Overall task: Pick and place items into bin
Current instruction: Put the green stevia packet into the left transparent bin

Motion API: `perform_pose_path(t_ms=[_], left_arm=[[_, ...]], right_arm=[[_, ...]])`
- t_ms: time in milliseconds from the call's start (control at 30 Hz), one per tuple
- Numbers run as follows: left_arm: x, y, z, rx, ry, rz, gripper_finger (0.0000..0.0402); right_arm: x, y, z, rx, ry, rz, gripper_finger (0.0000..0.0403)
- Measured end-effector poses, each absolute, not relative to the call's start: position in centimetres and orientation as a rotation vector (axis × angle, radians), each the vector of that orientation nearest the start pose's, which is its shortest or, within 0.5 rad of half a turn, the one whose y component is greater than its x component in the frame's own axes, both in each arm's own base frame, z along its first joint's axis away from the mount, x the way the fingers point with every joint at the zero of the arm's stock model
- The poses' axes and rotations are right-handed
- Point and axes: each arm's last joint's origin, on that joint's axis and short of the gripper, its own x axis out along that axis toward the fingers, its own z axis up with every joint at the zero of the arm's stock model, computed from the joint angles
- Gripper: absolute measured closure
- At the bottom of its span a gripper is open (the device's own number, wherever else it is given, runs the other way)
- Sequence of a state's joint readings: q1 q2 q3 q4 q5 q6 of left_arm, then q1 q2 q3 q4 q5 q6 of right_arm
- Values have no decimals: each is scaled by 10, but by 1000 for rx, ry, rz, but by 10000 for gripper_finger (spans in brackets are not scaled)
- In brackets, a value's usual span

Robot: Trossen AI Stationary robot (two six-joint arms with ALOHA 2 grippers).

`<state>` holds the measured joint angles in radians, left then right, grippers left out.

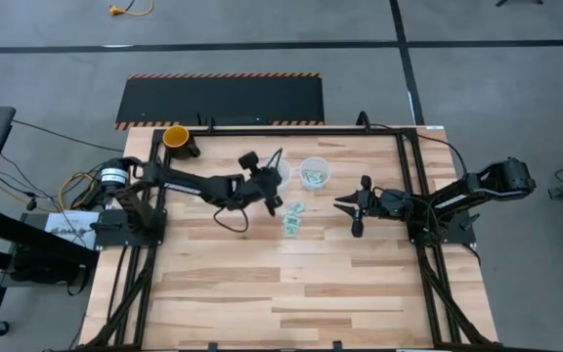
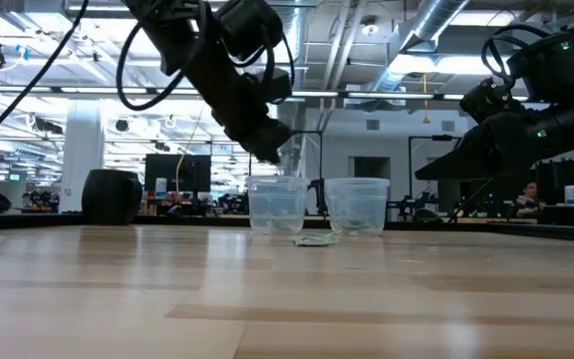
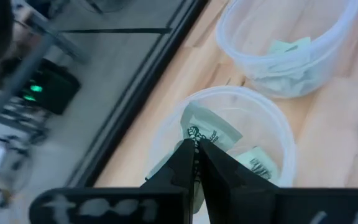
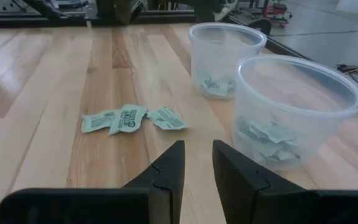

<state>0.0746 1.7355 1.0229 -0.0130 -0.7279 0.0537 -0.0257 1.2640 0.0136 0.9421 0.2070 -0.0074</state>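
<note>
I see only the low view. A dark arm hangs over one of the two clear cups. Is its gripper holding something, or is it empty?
Observer: It is holding something. The left wrist view shows the left gripper shut on a green-and-white packet, over the opening of that clear cup.
Operator: Is that cup empty inside?
Observer: No. A second packet already lies in it.
Operator: How many packets are on the table? I can make out only one.
Observer: Three loose packets lie side by side, in front of the open right gripper.
</note>
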Motion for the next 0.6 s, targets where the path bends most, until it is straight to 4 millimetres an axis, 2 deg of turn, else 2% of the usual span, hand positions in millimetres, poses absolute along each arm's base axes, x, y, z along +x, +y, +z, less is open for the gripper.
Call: perform_pose_path(t_ms=[267, 600], left_arm=[[353, 53, 190, 257, 719, 734, 388], [352, 46, 189, 308, 748, 702, 321]], right_arm=[[166, -10, 112, -36, 308, -230, 327], [166, -10, 112, -36, 308, -230, 327]])
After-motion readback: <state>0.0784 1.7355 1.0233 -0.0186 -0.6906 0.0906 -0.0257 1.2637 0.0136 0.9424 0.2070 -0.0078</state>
